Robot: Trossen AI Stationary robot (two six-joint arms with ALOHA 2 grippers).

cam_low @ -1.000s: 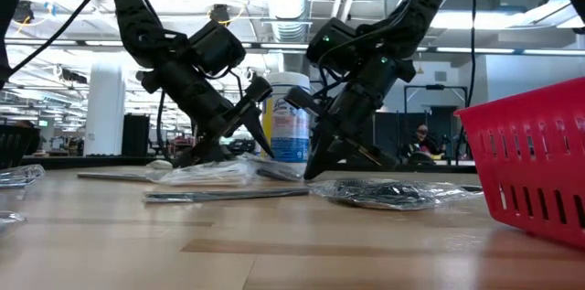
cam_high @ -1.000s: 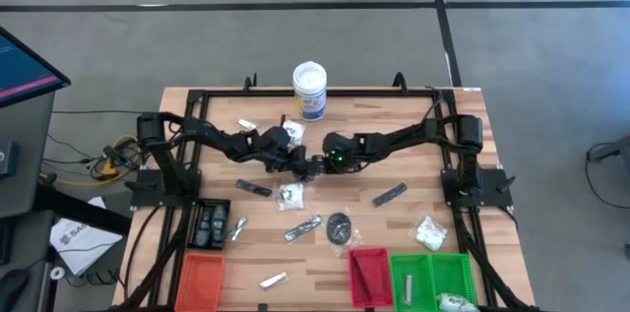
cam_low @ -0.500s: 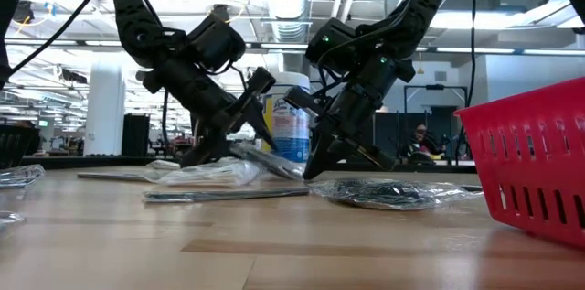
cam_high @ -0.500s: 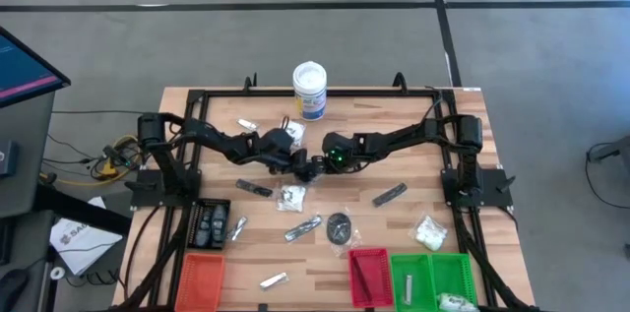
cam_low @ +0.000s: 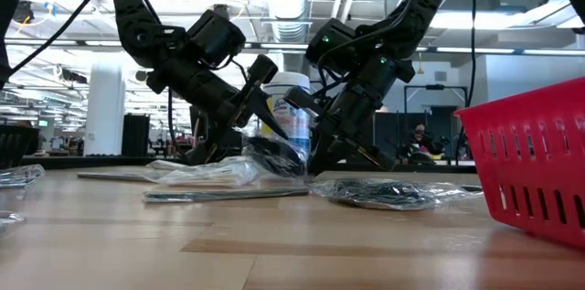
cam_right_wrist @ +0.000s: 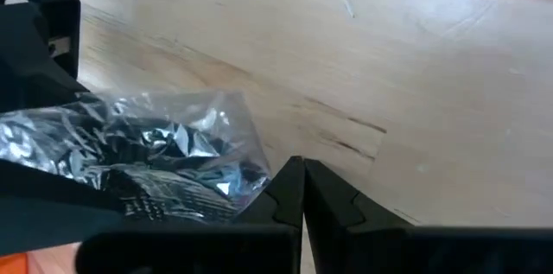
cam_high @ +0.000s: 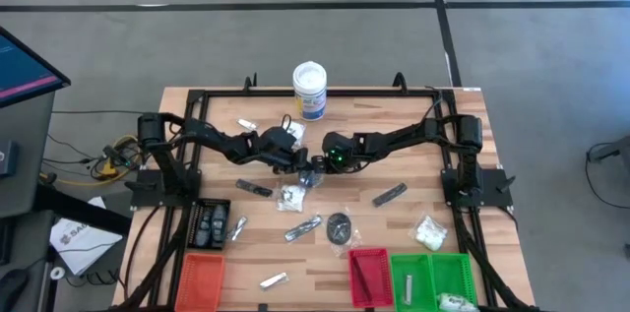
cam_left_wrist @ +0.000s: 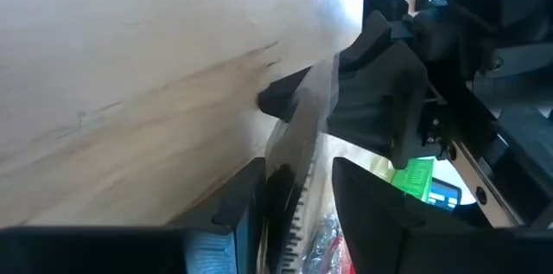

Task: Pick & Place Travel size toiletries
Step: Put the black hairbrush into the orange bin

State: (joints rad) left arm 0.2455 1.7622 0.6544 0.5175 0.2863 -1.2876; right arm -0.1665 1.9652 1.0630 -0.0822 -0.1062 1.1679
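A clear packet [cam_left_wrist: 298, 149] with a slim black item inside sits mid-table between my two grippers. My left gripper [cam_left_wrist: 298, 213] [cam_high: 300, 164] comes from the table's left, slanting down, and is part open around it. My right gripper [cam_right_wrist: 302, 175] [cam_high: 317, 166] comes from the right and stands shut. Its tips are at the table beside the packet's crinkled corner [cam_right_wrist: 251, 170]. More toiletry packets [cam_high: 291, 196] [cam_high: 303, 226] [cam_high: 339, 225] [cam_high: 390, 194] [cam_high: 428, 233] lie flat on the wood. My left gripper has the packet between its two part-open fingers [cam_left_wrist: 251, 200], which lie along the black item inside. It comes slanting down from the table's left. The end between its fingers is raised off the wood and the far end slopes down toward my right gripper. Whether my right gripper's shut tips touch the packet's corner I cannot tell.
A white tub with a blue label [cam_high: 309, 91] stands at the far edge. Orange [cam_high: 202, 278], red [cam_high: 369, 275] and green [cam_high: 433, 278] trays line the near edge. In the low view the red tray [cam_low: 539, 171] rises at the right. Black items [cam_high: 209, 223] lie near the left.
My left gripper has tipped its fingers upward and got them around the clear packet. The packet's end in the fingers has come up off the table, while the end by my right gripper has stayed low.
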